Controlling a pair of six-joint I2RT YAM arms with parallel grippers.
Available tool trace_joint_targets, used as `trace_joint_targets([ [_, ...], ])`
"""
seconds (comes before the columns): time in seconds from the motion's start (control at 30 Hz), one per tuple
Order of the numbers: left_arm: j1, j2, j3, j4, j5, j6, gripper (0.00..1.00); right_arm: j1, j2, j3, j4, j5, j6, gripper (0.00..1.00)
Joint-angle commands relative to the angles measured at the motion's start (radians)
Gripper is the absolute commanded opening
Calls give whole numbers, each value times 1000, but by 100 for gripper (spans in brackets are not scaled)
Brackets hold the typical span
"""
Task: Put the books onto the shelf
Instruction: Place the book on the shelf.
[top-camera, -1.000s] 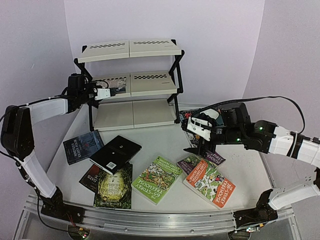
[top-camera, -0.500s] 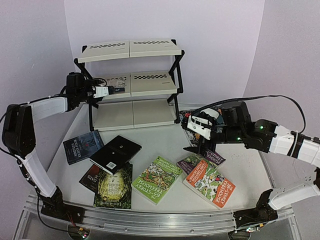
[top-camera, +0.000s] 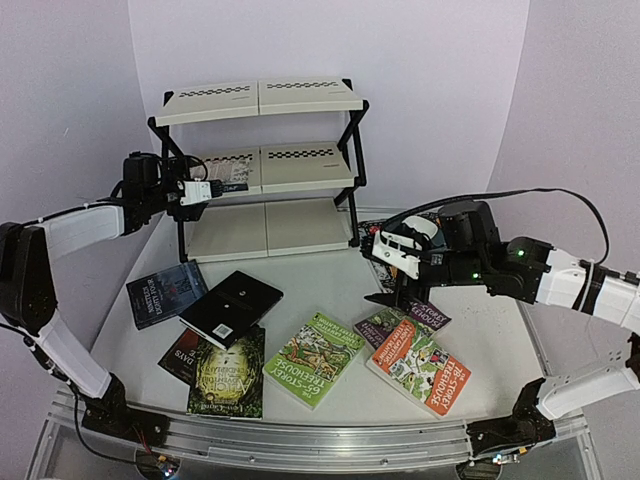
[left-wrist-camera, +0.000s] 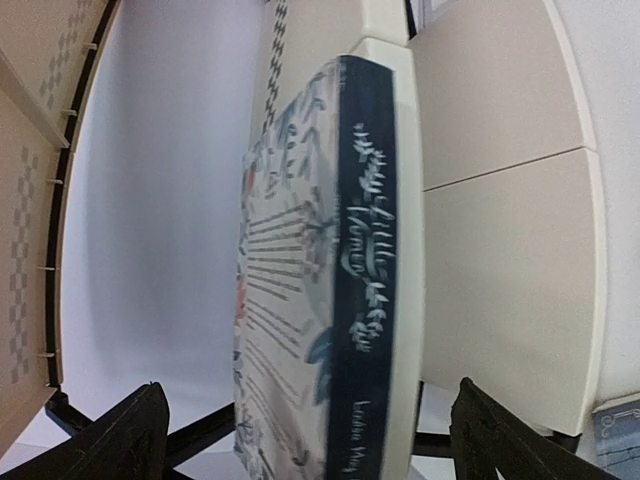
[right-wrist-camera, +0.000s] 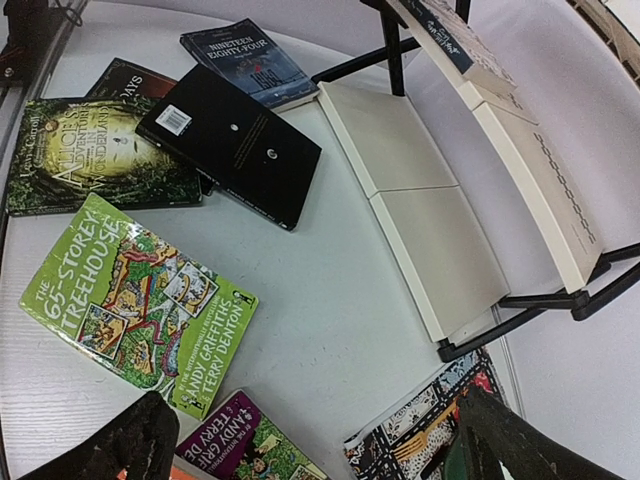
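shelf middle tier: floral book occupies left panel, right panel bare | bottom tier bare, black posts flank it | worktop: open lane between black book and right tool

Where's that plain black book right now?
In the top view, the black book lies on the table left of centre, between Nineteen Eighty-Four and the green 65-Storey Treehouse, overlapping the Alice book.

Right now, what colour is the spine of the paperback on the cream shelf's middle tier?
Dark navy spine with white script; left wrist view shows it best.
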Motion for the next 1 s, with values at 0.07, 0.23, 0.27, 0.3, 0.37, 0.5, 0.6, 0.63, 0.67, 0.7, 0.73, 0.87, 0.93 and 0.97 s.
trace_joint_targets([
  [0.07,-18,-117,-68,-16,0,-47,100,7,18,55,12,-33,14,98],
  [0.23,-26,-121,-72,-16,-42,-66,100,6,17,60,12,-46,21,98],
  [0.27,-31,-129,-75,-16,-46,-78,100,7,14,59,12,-45,23,98],
  [0.3,-38,-143,-81,-16,-48,-96,100,7,12,57,12,-44,24,98],
  [0.37,-55,-174,-97,-16,-46,-152,100,6,9,52,12,-43,24,98],
  [0.5,-117,-231,-119,-15,-50,-300,100,6,10,50,13,-43,28,98],
  [0.6,-141,-242,-87,-17,-51,-504,99,6,12,51,13,-50,31,98],
  [0.63,-143,-241,-73,-17,-45,-561,99,7,11,53,13,-52,31,98],
  [0.67,-143,-242,-61,-18,-30,-609,98,6,11,53,13,-54,31,98],
  [0.7,-144,-241,-50,-19,-12,-647,97,6,10,51,12,-54,33,98],
  [0.73,-144,-239,-41,-19,2,-684,96,6,7,50,12,-54,34,98],
  [0.87,-144,-234,-9,-24,49,-833,79,6,-7,38,12,-49,42,98],
  [0.93,-144,-238,1,-30,44,-954,71,7,-17,26,12,-47,46,98],
  [0.97,-143,-244,-1,-31,44,-1004,70,6,-21,21,12,-46,49,98],
])
